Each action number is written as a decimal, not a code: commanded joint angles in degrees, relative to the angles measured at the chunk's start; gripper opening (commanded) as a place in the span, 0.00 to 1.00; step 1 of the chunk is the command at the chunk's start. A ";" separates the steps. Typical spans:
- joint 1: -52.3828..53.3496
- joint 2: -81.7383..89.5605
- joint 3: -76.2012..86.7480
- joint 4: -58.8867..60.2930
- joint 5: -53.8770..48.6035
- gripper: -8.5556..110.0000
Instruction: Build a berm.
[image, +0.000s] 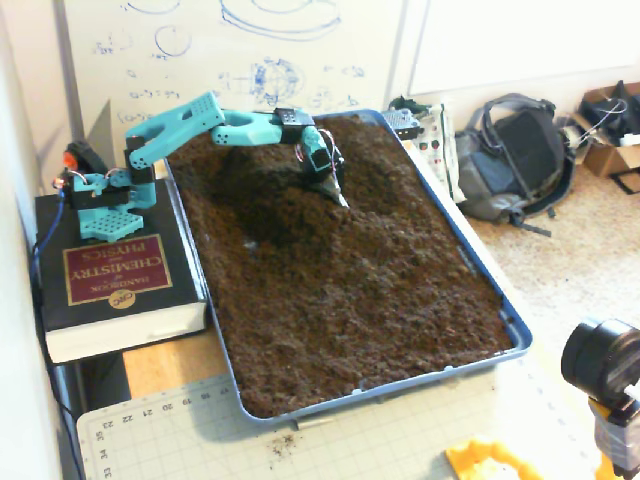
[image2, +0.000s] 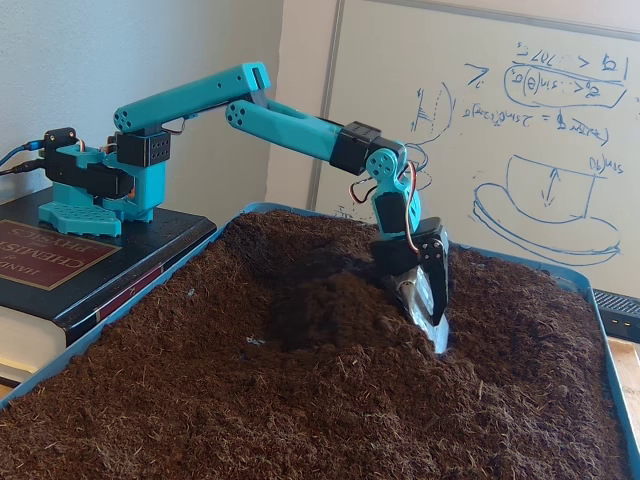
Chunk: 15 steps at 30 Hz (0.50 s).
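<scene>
**Blade in the soil beside a half-formed ridge**

Taking the blue tray (image: 515, 330) as the landmark and reading the higher fixed view from left to right: a thick chemistry handbook (image: 110, 285) lies on the desk just outside the tray's left rim, and the turquoise arm (image: 185, 115) is mounted on top of it. The arm reaches over the rim into the tray's far half.

The gripper (image: 333, 187) carries a pale metal blade (image2: 430, 318) pointed steeply down, its tip buried in the soil. Whether the jaws are open or closed cannot be told in either view; the blade and the soil hide them.

The berm (image2: 335, 300) sits in the far-left part of the tray, just left of the blade and touching it. It is a low mound of dark-brown, fibrous crumbs, with a shadowed slope facing the camera and a rough crest. It merges into the flatter soil (image: 390, 300) that fills the near and right parts of the tray, so the ridge looks short and unfinished.

This material is probably light, dry and loose. It cannot be pinched; it has to be pushed or scooped with the flat of the blade. Piled too steeply, the sides are likely to slump, and crumbs could spill over the rim.

Right of the tray, a grey backpack (image: 515, 160) rests on the floor.
</scene>
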 joint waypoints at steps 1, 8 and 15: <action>1.14 0.70 3.60 8.09 2.90 0.07; 0.53 6.59 3.16 10.46 7.21 0.07; 0.53 13.45 2.81 10.46 8.70 0.07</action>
